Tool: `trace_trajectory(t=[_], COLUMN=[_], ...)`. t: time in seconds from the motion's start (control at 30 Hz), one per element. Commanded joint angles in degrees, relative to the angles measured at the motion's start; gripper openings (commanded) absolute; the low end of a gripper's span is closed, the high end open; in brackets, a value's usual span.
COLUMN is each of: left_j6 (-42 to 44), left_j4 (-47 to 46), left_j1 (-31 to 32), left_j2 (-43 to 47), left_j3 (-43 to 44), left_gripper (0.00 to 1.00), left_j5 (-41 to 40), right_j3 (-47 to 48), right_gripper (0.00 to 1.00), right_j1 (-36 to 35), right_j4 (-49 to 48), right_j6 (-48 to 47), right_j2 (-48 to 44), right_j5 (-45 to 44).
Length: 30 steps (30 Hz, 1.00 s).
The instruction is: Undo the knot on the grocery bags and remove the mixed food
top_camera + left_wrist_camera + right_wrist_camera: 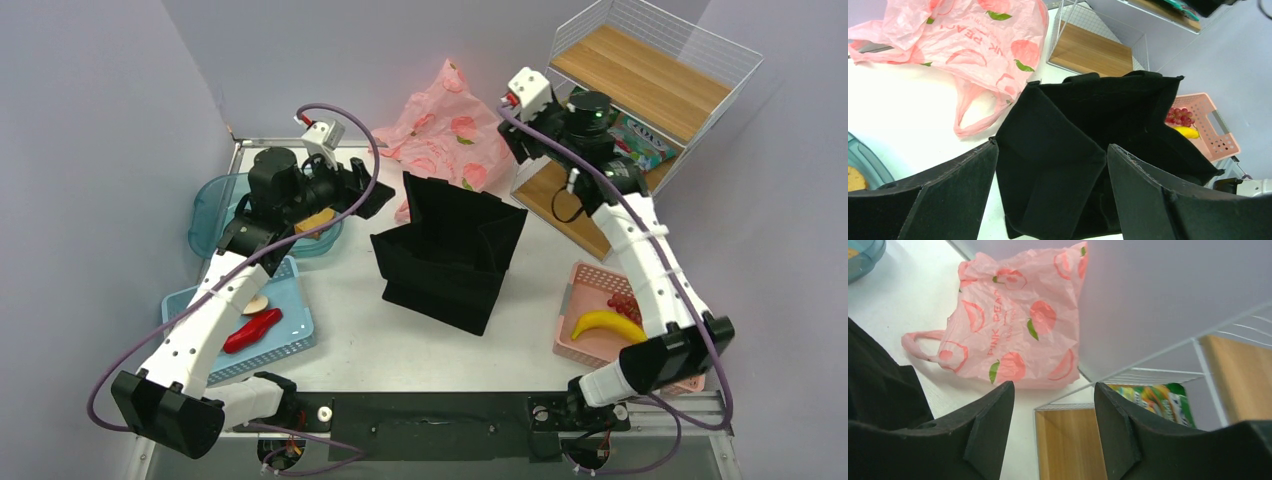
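Where the table (pixel 350 330) meets the far wall, the pink bag (pixel 440 130) lies crumpled, a little right of centre. It is printed with orange peaches and green leaves, and the words "PINK PEACH" can be read on its side from the right wrist camera. One handle (pixel 907 342) lies as a flat loop on the table, pointing toward the black tote (pixel 450 255), which stands open in the middle of the table, just nearer than the bag. Whether the bag's mouth is tied I cannot tell.

The left gripper (pixel 1050 147) hangs left of the tote with its jaws spread wide and nothing between them. The right gripper (pixel 1053 387) hangs at the left edge of the wire shelf (pixel 640 75), beside the bag, its jaws well apart and empty.

A green snack packet (pixel 1153 400) lies on the middle board of the shelf; its writing is too blurred to read. At the near right, a pink basket (pixel 585 275) holds a banana (pixel 605 323) and red grapes (pixel 622 303). At the near left, a blue basket (pixel 295 300) holds a red chilli (pixel 252 330) and a mushroom (pixel 257 304). A teal bowl (pixel 205 215) sits at the far left.
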<state>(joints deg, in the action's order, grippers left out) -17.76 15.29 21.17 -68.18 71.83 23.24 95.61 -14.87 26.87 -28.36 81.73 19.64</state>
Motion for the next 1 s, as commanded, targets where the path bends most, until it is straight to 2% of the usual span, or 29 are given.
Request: trace_trajectory(t=[0.0,0.1,0.2,0.43,0.8,0.97], left_j6=[1.9,2.1,1.8,1.9,0.4,0.6], left_j4=[-0.6,0.0,0.6,3.2,5.9,8.0], left_j1=[-1.3,-2.0,-2.5,-3.2,-4.6,-5.3], left_j2=[0.1,0.8,1.1,1.0,-1.0,-1.3], left_j3=[-0.5,-1.9,-2.6,-2.2,-1.1,-0.6], left_gripper=[0.78,0.78,0.78,0.78,0.78,0.78], left_j5=[0.8,0.9,1.1,1.1,1.1,0.7], right_j3=[1.2,3.5,10.6,23.1,29.1,29.4], right_gripper=[0.56,0.57,0.58,0.58,0.61,0.64], right_j1=[-2.5,-3.4,-3.3,-2.4,-2.3,-1.2], right_j4=[-9.6,-12.4,-13.9,-14.6,-19.7,-25.2], right_j6=[2.4,2.4,4.6,6.5,5.9,4.8], right_j2=[5.8,12.3,18.8,33.5,46.4,49.8], right_j5=[-7.3,-11.2,-14.2,-11.3,-9.5,-11.2])
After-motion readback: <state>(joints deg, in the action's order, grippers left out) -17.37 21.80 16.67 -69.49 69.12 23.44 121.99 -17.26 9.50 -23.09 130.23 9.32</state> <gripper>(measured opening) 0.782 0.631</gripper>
